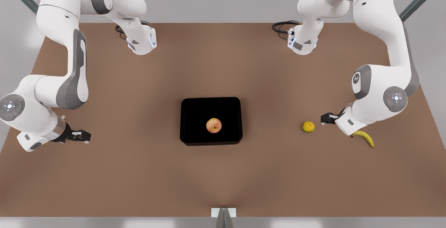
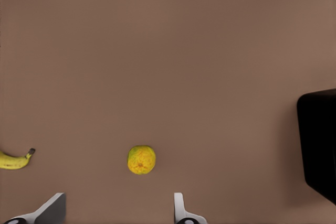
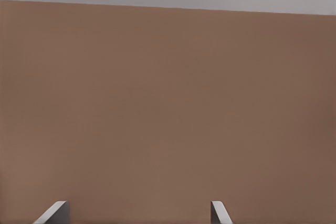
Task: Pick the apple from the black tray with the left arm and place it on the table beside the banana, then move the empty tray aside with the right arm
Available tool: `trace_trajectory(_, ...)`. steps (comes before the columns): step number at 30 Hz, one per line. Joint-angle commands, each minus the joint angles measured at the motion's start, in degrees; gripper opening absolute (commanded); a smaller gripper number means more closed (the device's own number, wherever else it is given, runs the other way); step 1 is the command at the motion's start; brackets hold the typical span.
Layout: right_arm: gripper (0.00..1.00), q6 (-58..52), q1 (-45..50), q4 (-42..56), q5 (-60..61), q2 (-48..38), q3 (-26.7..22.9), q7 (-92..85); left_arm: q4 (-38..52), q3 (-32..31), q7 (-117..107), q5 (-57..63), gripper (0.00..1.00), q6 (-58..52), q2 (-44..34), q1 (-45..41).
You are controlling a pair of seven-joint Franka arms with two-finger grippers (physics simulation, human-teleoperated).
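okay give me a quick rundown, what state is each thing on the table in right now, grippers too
apple: sitting inside the tray, untouched.
black tray: flat on the table, holding just the apple.
banana: lying on the table, beside the left gripper.
yellow-orange fruit: resting on the table, just ahead of the left gripper.
left gripper: open, empty, at the front view's right.
right gripper: open, empty, waiting at the front view's left.
table: brown, bearing everything.
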Motion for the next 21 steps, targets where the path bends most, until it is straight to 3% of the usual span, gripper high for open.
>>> trace_trajectory(1,1.0,0.31,0.0,0.03,0.01,-0.07,-0.01,-0.69,0.05,0.0,-4.25,-0.05,1.0,2.07,-0.08,-0.01)
trace_trajectory(4,1.0,0.57,0.09,0.03,-0.16,2.38,0.17,-0.86,3.13,-0.35,-8.98,-0.31,1.0,2.68,1.15,-5.17)
trace_trajectory(6,1.0,8.04,0.09,0.21,-0.08,8.1,0.08,-0.42,3.48,-1.85,-10.58,-4.52,1.0,4.52,1.15,-11.95)
trace_trajectory(8,1.0,8.13,0.0,0.29,-0.08,8.1,0.08,-0.6,3.66,-2.64,-11.45,4.89,1.0,8.13,1.33,-16.78)
trace_trajectory(12,1.0,0.48,0.18,0.29,0.1,1.77,0.08,-0.6,3.3,-2.99,-44.84,6.45,1.0,8.75,4.48,-30.84)
trace_trajectory(15,1.0,0.4,0.18,0.29,0.27,1.86,-0.01,-0.51,13.83,-3.08,-65.57,6.02,1.0,12.53,15.72,-35.42)
trace_trajectory(17,1.0,0.48,0.26,0.29,0.19,1.95,0.17,-0.51,22.01,-2.9,-67.79,6.63,1.0,11.74,23.11,-37.79)
trace_trajectory(21,1.0,0.48,0.18,0.29,0.19,1.95,0.08,-0.42,26.95,-2.46,-77.99,10.49,1.0,14.73,30.59,-40.87)
